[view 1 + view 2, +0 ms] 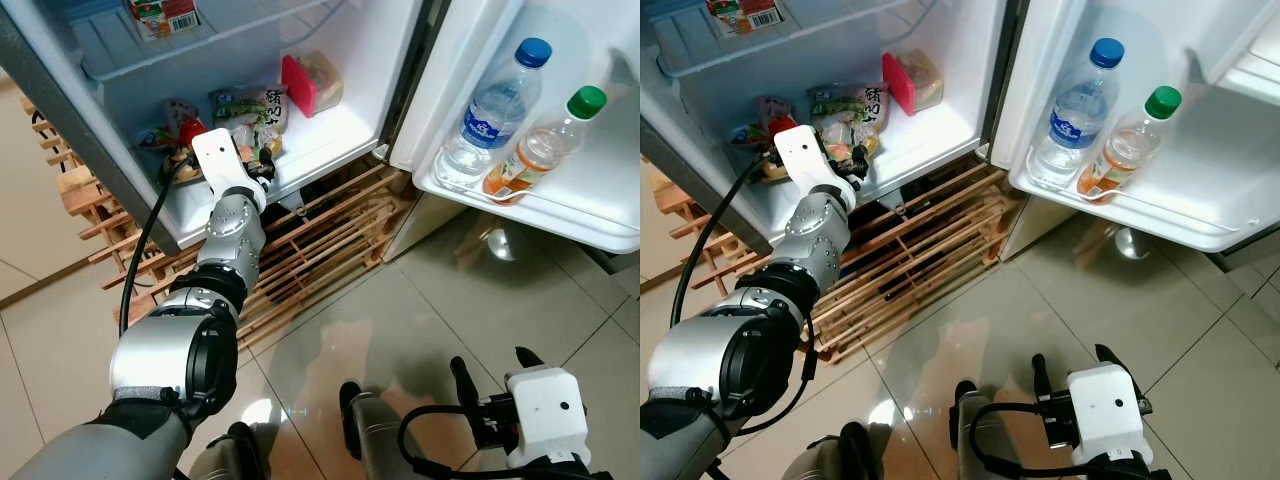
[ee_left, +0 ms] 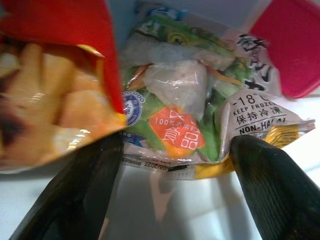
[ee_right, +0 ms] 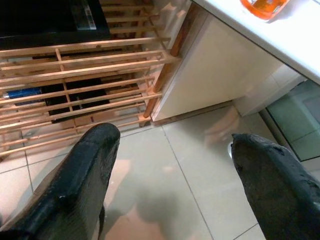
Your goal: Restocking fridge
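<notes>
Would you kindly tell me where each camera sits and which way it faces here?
Left eye view: on the head, looking down at the open fridge; left gripper inside, right gripper low.
Right eye view: same scene; door shelf holds the water bottle and orange drink bottle.
Left wrist view: along open fingers at the frozen food bag.
Right wrist view: down at floor tiles and wooden pallet.
Shared: eye views and left wrist see the bag.

The left gripper reaches into the fridge compartment, fingers parted. Directly ahead of it lies a frozen food bag; a snack bag sits to its left, and a lidded container farther ahead to its right.
</notes>
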Available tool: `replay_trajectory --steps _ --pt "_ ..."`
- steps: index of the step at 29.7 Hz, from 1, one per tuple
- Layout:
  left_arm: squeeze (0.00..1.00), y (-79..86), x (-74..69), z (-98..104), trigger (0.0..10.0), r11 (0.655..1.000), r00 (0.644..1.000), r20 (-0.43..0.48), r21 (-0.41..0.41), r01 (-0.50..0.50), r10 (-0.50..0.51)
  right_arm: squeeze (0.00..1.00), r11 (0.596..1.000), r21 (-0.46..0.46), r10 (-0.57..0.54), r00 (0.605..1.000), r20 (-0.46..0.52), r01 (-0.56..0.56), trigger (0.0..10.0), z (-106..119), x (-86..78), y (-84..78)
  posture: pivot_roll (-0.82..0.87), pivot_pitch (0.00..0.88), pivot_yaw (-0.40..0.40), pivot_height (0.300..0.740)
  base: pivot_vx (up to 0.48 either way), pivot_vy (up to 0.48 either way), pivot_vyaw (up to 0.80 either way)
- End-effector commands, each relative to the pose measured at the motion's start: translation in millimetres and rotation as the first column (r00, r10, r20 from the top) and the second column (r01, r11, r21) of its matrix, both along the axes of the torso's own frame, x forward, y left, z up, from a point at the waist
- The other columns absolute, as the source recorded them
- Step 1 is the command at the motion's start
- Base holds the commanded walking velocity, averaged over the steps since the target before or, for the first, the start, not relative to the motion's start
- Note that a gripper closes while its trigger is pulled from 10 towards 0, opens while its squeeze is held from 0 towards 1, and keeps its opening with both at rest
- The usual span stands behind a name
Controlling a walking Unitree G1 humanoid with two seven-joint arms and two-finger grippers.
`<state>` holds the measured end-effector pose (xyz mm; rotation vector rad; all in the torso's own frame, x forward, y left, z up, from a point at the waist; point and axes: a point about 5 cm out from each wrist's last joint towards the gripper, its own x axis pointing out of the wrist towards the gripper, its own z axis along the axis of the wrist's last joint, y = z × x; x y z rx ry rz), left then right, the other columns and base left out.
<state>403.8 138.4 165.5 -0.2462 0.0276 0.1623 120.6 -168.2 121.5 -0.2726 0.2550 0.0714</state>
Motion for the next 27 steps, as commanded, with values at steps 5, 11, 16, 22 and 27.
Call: replay_trajectory --steps 5,11,16,22,27 --pt "0.00 -7.4 -1.6 -10.0 10.0 1.000 0.997 -0.074 -0.003 0.023 -0.023 0.00 1.000 -0.025 0.001 0.999 -0.045 -0.002 10.0 -6.9 -3.5 -3.4 -0.48 0.309 -0.032 0.740 0.000 0.000 0.00" --pt "0.00 -41.7 -5.3 -15.3 10.0 0.985 0.987 -0.075 -0.104 0.136 -0.144 0.00 1.000 -0.028 0.002 0.999 -0.045 -0.003 10.0 -8.5 -0.8 -4.0 -0.47 0.299 -0.028 0.740 0.000 0.000 0.00" --pt "0.00 -81.6 -10.3 -10.7 10.0 0.946 0.965 -0.030 -0.206 0.249 -0.261 0.00 0.999 -0.030 0.010 0.999 -0.034 -0.011 10.0 -9.8 6.4 -5.6 -0.44 0.284 -0.037 0.740 0.000 0.000 0.00" --pt "0.00 -103.9 -14.9 -7.9 10.0 0.928 0.951 -0.017 -0.224 0.297 -0.308 0.00 0.999 -0.041 0.036 0.999 -0.008 -0.037 10.0 -10.1 17.3 -4.8 -0.45 0.254 -0.043 0.740 0.000 0.000 0.00" --pt "0.00 -105.7 -13.3 -0.6 10.0 0.933 0.947 0.011 -0.172 0.317 -0.320 0.00 0.998 -0.053 0.039 0.999 0.004 -0.039 10.0 -10.7 22.2 -6.4 -0.45 0.232 -0.041 0.740 0.000 0.000 0.00"
